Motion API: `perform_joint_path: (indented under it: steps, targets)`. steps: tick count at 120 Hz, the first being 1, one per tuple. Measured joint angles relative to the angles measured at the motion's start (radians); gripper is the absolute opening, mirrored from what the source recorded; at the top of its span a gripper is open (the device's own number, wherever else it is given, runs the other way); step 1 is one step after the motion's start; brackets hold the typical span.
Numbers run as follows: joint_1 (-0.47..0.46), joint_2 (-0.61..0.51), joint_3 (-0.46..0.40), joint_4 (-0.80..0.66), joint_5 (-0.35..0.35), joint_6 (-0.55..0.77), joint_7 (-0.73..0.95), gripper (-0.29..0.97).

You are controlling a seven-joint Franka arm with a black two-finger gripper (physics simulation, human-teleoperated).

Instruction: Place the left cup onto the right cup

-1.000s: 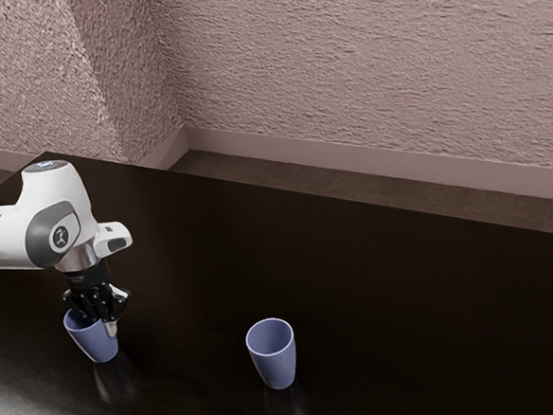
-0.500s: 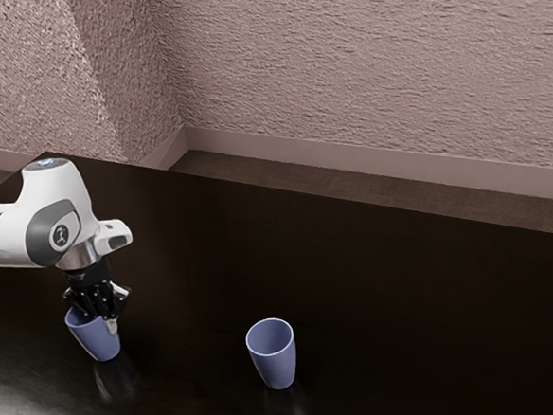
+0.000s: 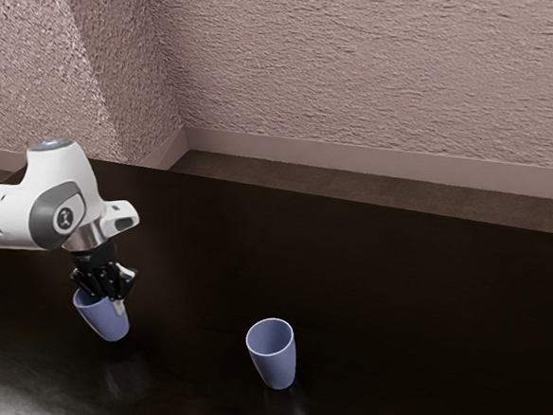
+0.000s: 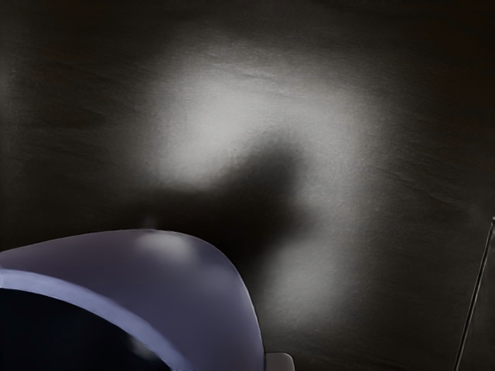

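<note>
Two-finger hand point(image 3: 102, 282) clamped on rim wall of left cup point(image 3: 103, 320), cup tilted and clear of worktop point(image 3: 377, 286), well apart from upright right cup point(image 3: 271, 353); probably light, rigid, smooth-walled, so rim grip workable but slip-prone.

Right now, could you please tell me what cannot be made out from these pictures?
Exterior view: where on its rim the gripper pinches the left cup; too small, black against the dark table.
Exterior view: the right cup, its inside bottom; hidden by its own wall.
Wrist view: most of the left cup; blurred and cut off by the picture's edge.
Wrist view: a thin line beside the picture's edge; cut off, unidentifiable.
</note>
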Motion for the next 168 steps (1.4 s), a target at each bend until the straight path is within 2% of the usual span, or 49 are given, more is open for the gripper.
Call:
perform_joint_path:
  steps: [88,168]
  targets:
    - [-0.049,0.000,-0.021,0.241,0.003,-0.216,-0.007,-0.10]
    - [-0.052,-0.007,-0.175,0.296,0.002,-0.284,-0.066,-0.10]
